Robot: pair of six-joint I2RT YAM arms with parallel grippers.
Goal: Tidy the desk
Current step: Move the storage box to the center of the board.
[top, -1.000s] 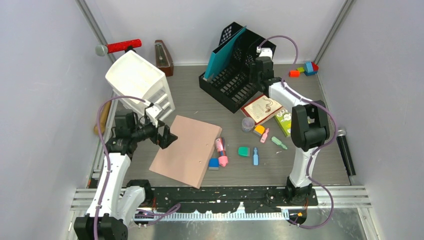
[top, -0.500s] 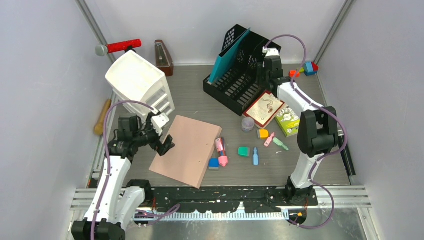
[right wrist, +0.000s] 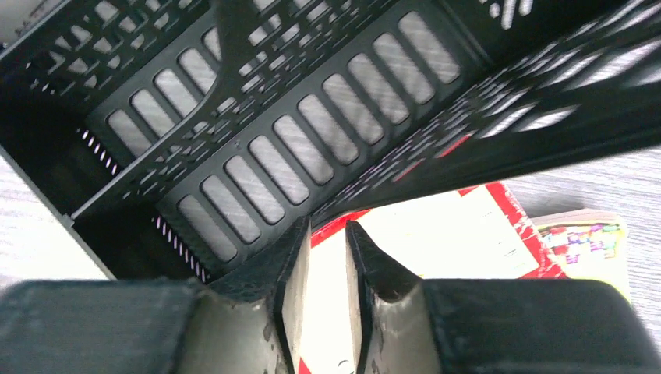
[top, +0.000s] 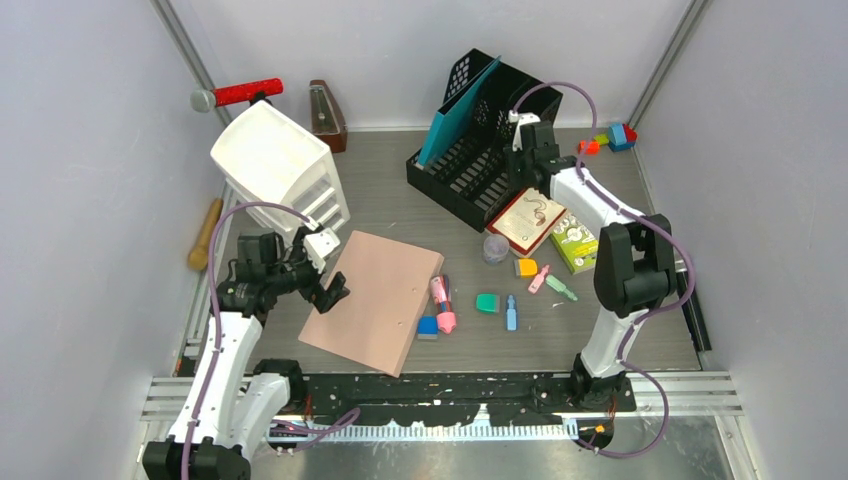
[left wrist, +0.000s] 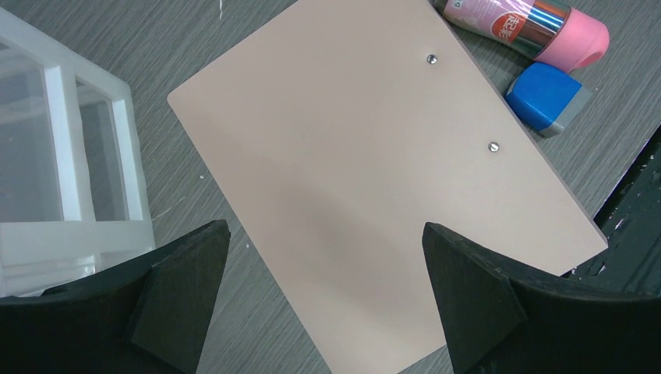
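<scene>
"Two claws to account for. How does the left claw (left wrist: 323, 234) stand?"

"Spread as wide as it goes, its black fingers (left wrist: 179, 296) far apart with nothing between them. It hangs over the left part of the flat pink rectangular board (left wrist: 351, 156) and grips nothing."

"And the right claw (right wrist: 327, 234)?"

"Nearly together, with only a narrow slit between its fingers (right wrist: 292, 288). The tips sit at the lower edge of the black mesh plastic file rack (right wrist: 273, 156), at its right-hand end. Whether they pinch that edge I cannot tell. Through the slit I see only the red-bordered white book (right wrist: 436, 234) lying below."

"Where does the grey-brown wood-grain desk (top: 400, 215) come in?"

"It lies flat under everything, between the pale lavender walls (top: 90, 150). The rack stands at its far middle with a teal folder (top: 455, 105) upright in it. The book lies on the desk just beside the rack's right end, and a green printed box (top: 572, 243) lies just beside the book. The white plastic drawer unit (top: 275, 165) stands at the far left, near the board's upper corner."

"Anything on the board's other side?"

"A pink glue stick (left wrist: 538, 35) and a small blue block (left wrist: 549, 97) lie on the desk just off its right edge"
</scene>
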